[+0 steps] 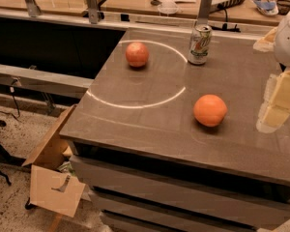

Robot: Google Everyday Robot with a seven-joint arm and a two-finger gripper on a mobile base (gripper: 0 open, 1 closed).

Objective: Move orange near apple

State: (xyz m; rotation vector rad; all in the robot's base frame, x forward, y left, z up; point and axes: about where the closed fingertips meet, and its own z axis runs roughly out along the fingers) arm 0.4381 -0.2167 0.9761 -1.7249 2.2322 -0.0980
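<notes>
The orange [210, 110] is a round, bright orange fruit lying on the grey table top [150, 124], right of centre toward the front. The apple [137, 54] is a smaller reddish-pink fruit with pale patches at the back left of the table, well apart from the orange. My gripper [275, 105] hangs at the right edge of the view, pale yellow and blurred, to the right of the orange and not touching it. It holds nothing that I can see.
A white and green drink can [199, 44] stands upright at the back, right of the apple. A bright ring of light [135, 105] lies across the table. An open cardboard box [53, 178] sits on the floor at the table's left front.
</notes>
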